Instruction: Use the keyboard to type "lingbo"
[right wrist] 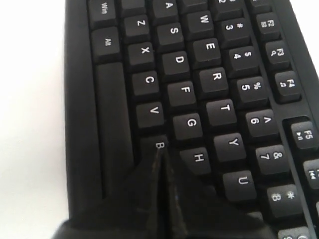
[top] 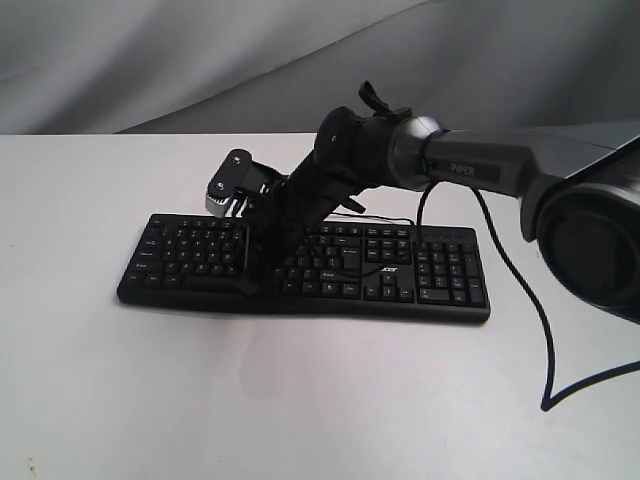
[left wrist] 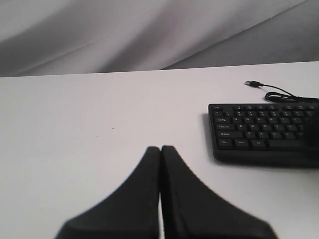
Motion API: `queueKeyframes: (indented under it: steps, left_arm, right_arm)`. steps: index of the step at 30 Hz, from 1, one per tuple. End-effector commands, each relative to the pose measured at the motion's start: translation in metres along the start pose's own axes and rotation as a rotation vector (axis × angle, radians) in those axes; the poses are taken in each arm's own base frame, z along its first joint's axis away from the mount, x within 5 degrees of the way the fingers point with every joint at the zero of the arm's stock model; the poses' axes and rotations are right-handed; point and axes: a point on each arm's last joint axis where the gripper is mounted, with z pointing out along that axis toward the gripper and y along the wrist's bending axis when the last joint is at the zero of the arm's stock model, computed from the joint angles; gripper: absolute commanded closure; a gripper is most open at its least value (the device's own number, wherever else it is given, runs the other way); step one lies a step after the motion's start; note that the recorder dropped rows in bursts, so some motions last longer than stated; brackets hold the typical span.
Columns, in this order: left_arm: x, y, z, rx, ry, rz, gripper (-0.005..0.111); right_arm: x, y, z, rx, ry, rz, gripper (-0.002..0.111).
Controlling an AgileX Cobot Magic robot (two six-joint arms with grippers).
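Right gripper (right wrist: 158, 152) is pinched fully closed, holding nothing, tip at the B key (right wrist: 157, 144) of the keyboard (top: 440, 272), lying flat mid-table (top: 300, 400). Left gripper (left wrist: 160, 149) is closed too, empty-handed, held up well away from the keyboard.

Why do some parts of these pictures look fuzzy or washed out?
Exterior view: soft all over, and the right arm's big joint near the lens is a dark blur. Left wrist view: the left gripper is out of focus, the keyboard fairly sharp. Right wrist view: key legends read clearly, the right gripper is blurred, the table is overexposed to white.
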Motion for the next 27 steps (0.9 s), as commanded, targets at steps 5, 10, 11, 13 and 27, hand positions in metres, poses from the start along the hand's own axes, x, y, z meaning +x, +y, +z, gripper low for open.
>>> queueKeyframes:
  steps: [5,10,11,13,27]
  left_arm:
    - [0.001,0.000,0.001,0.003,0.005,-0.005,0.106]
    - [0.001,0.000,0.001,0.003,0.005,-0.005,0.106]
    - [0.001,0.000,0.001,0.003,0.005,-0.005,0.106]
    - [0.001,0.000,0.001,0.003,0.005,-0.005,0.106]
    - [0.001,0.000,0.001,0.003,0.005,-0.005,0.106]
  right_arm:
    - [0.000,0.001,0.002,-0.002,-0.002,0.005,0.108]
    - [0.003,0.001,0.006,-0.005,0.004,0.010,0.108]
    - [0.003,0.001,0.007,-0.006,0.005,0.011,0.108]
    - [0.001,0.000,0.004,0.000,-0.001,0.006,0.108]
    - [-0.027,-0.008,0.002,0.055,-0.082,-0.032,0.108]
